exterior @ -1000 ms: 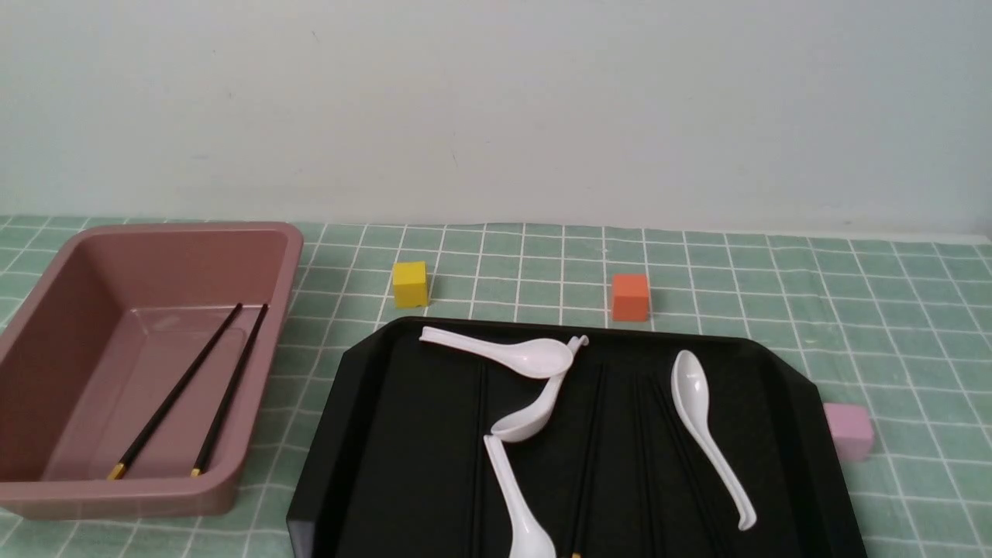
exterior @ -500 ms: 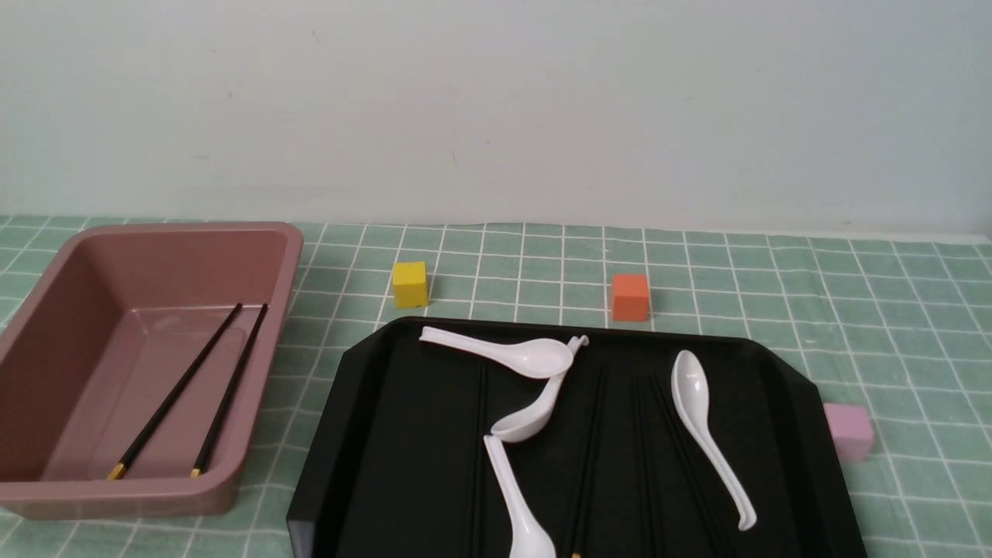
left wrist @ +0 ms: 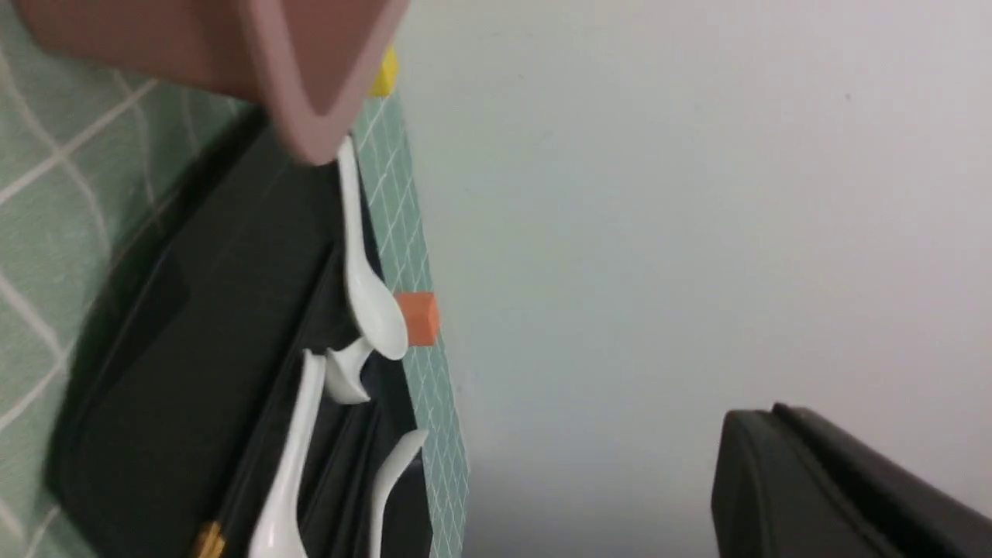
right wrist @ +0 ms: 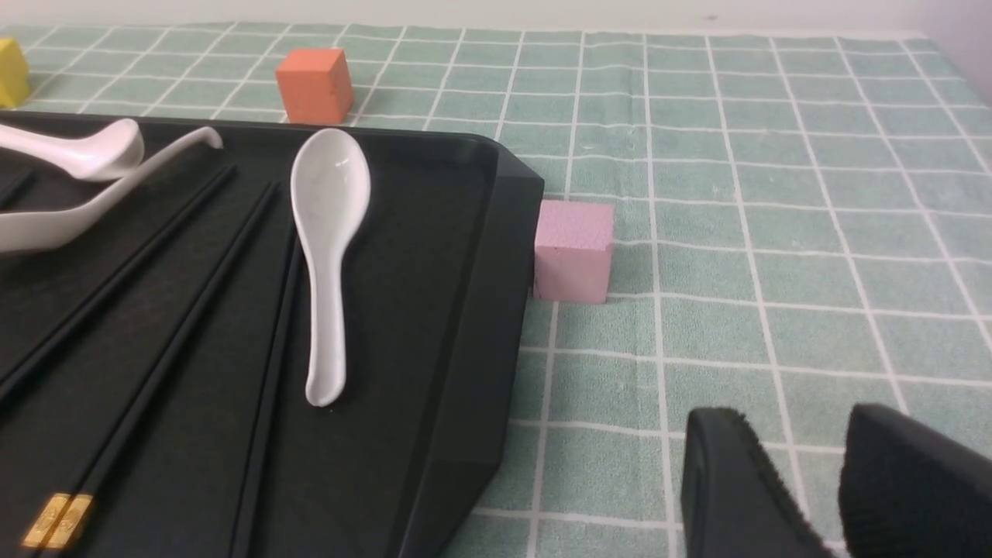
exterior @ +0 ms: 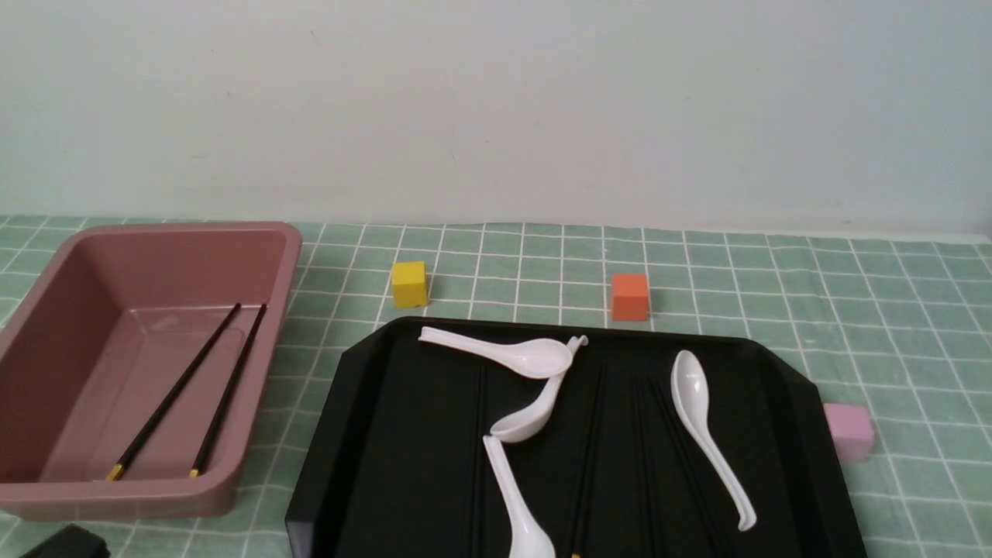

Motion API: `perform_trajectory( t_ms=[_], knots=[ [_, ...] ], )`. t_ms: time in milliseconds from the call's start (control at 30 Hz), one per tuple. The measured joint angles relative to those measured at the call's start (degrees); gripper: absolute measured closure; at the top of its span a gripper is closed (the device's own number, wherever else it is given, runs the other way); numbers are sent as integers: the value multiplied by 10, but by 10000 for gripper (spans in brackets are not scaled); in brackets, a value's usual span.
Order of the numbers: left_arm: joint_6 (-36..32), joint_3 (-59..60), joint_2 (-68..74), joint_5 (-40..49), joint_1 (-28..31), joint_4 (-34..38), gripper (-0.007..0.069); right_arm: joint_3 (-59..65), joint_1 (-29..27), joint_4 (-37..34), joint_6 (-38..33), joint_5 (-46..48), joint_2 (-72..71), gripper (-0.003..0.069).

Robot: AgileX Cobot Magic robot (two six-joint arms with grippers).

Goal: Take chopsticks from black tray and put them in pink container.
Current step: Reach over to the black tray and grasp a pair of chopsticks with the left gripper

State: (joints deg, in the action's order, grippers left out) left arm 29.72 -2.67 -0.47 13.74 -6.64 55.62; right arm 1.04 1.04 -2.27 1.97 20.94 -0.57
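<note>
Edging into view, seemingly the left gripper (exterior: 66, 542); chopsticks (exterior: 186, 391) unmoved.

Two chopsticks (exterior: 186, 391) lie inside the pink container (exterior: 288, 256).

Evenly and softly lit; faint, short shadows only. Dull sheen on black tray (exterior: 372, 434); chopsticks on it barely distinguishable in front view. Left wrist view mostly clear, only near things soft. Right wrist view sharp, gripper (right wrist: 841, 496) defocused.
</note>
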Motion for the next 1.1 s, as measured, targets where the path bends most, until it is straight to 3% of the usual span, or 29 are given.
perform_trajectory(
  t_ms=[167,233,267,300,433,500,667,933,1100],
  knots=[
    [-17,-161,134,134,0,-127,637,0,0,0,0,0,0,419],
    [-13,-250,234,280,0,-212,637,0,0,0,0,0,0,419],
    [-12,-258,244,294,0,-212,637,0,0,0,0,0,0,419],
    [-6,-326,332,414,0,-279,637,0,0,0,0,0,0,419],
    [-12,-422,482,547,0,-368,637,0,0,0,0,0,0,419],
    [-21,-460,553,562,0,-401,637,0,0,0,0,0,0,419],
    [-32,-493,659,561,-15,-395,637,0,0,0,0,0,0,419],
    [50,-503,785,448,-216,-437,637,0,0,0,0,0,0,419],
    [78,-504,861,357,-278,-436,613,0,0,0,0,0,0,419]
  ],
)
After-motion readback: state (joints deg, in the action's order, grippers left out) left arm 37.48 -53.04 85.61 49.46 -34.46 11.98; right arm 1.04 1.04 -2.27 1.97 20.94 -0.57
